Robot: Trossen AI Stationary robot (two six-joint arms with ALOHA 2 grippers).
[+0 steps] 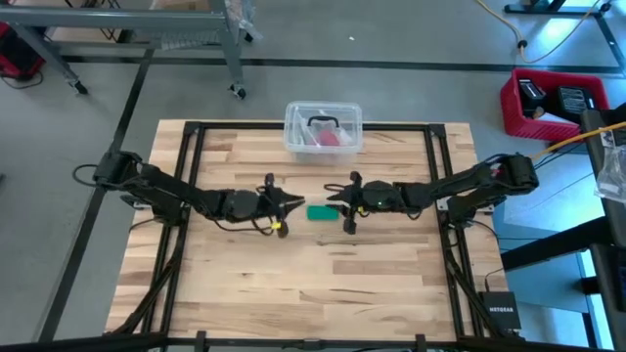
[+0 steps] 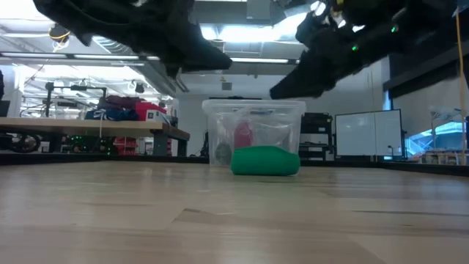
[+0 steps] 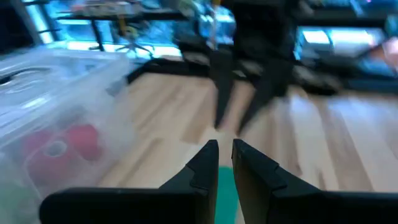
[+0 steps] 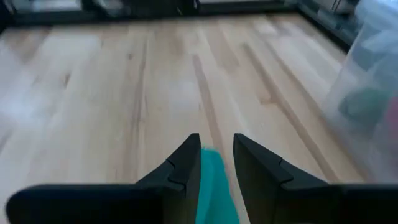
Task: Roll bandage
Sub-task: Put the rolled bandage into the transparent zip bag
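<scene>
Roll looking finished: small teal-green fabric bandage wad [image 2: 265, 160] lying free on wooden table [image 1: 323, 284].
Flanking the wad, raised: left gripper [image 1: 293, 204], right gripper [image 1: 335, 196], 2 narrow finger gaps, gripping nothing; only withdrawal seemingly left.

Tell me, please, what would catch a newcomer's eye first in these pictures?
Probably the small teal-green bandage lying as a wad at the middle of the wooden table, with the left gripper and the right gripper pointing at it from either side and raised above it, as the low view shows. Just behind it, at the table's far edge, stands a clear plastic tub holding something pink-red.
</scene>
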